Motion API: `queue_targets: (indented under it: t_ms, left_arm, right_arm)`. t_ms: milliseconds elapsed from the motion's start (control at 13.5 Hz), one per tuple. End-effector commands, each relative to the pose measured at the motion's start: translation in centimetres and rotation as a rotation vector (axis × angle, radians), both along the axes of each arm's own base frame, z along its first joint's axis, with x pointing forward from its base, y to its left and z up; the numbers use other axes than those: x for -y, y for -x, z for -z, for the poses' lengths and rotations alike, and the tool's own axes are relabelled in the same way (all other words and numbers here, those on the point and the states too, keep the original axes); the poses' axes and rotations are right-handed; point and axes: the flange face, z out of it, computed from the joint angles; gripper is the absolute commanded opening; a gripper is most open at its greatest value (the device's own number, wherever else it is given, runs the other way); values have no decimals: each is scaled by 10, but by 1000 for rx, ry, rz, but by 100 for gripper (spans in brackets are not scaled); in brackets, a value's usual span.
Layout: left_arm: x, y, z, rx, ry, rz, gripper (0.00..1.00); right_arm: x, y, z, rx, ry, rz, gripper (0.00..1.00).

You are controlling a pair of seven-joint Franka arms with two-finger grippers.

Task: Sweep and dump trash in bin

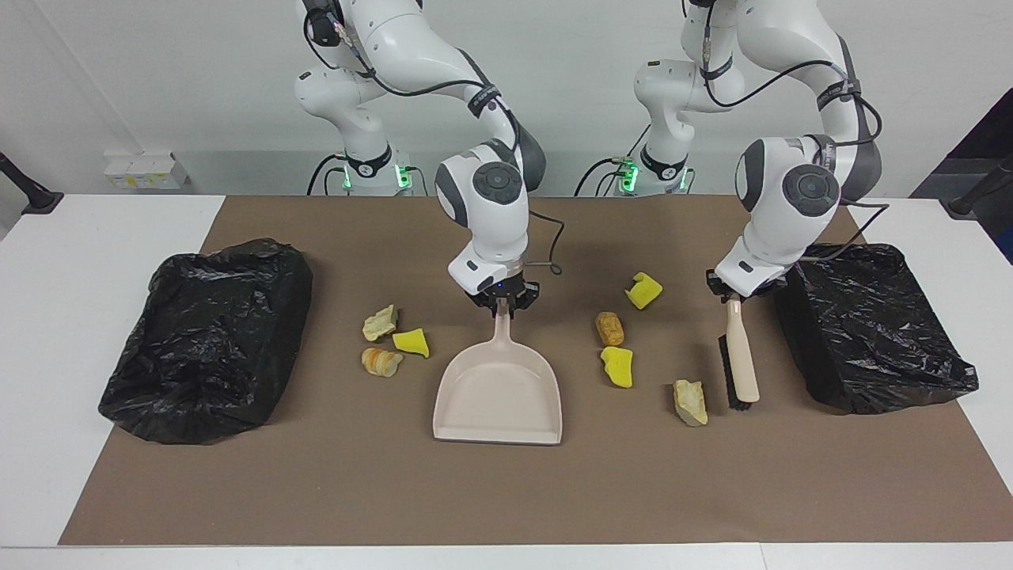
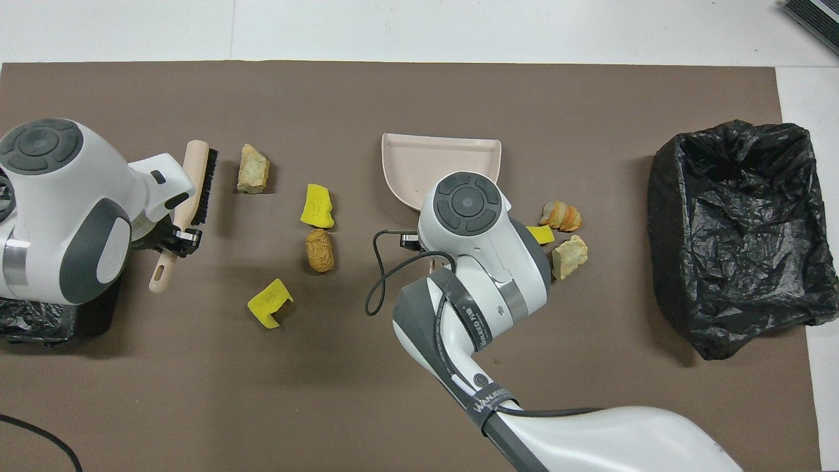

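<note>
Right gripper (image 1: pixel 502 305) is clamping the dustpan (image 1: pixel 498 396) by its handle end, pan mouth resting mid-mat. Left gripper (image 1: pixel 734 291) is gripping the brush (image 1: pixel 740 356) high on its handle, bristles down beside a beige lump (image 1: pixel 689 401). Trash is lying in two clusters flanking the pan: yellow sponge chunks (image 1: pixel 617 366), bread-like lumps (image 1: pixel 381 361), one cork-like cylinder (image 1: pixel 609 328). Scraps are looking light and soft, likely to roll or skid; better swept low and slowly than pinched.

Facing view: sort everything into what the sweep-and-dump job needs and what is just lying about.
Job: seven trash scraps; brush in left gripper; dustpan in right gripper; two black-bagged bins.
Lying about: white boxes by the wall; loose black cable.
</note>
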Motion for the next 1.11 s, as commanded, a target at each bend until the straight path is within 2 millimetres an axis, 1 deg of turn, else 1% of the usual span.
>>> queue_targets:
  t_ms: [0,74,148,222,370,444,518,591,665,739,813,887,961,1035]
  left_arm:
    - [-2,-7,5,3,-13,22,0]
    - [-2,-7,6,4,-13,25,0]
    - [-1,-8,6,4,-4,24,0]
    - [-2,-9,7,11,-1,24,0]
    - [-4,-13,13,41,5,24,0]
    - [-4,-15,19,41,4,25,0]
    - [-2,-17,19,60,8,30,0]
    - [-3,-16,21,63,10,29,0]
    - [-2,-12,24,56,11,35,0]
    - [0,-8,28,47,14,59,0]
    - [4,-2,32,41,16,78,0]
    - [6,3,33,46,19,89,0]
    - [11,6,35,41,21,101,0]
    - [17,12,36,37,22,115,0]
  right_arm:
    - [19,-3,-26,24,-16,-160,0]
    - [25,-4,-36,37,-14,-229,0]
    - [34,-2,-52,53,-8,-310,0]
    - [47,-1,-61,38,2,-402,0]
    - [55,5,-73,19,39,-583,0]
    - [58,7,-70,9,60,-686,0]
    - [60,11,-68,-6,62,-811,0]
    - [66,18,-62,-32,63,-929,0]
    - [72,24,-56,-43,63,-1038,0]
    - [80,26,-50,-51,60,-1129,0]
    - [82,27,-50,-59,57,-1190,0]
    - [80,31,-45,-75,56,-1230,0]
    - [78,35,-36,-86,53,-1260,0]
    - [78,38,-31,-96,51,-1263,0]
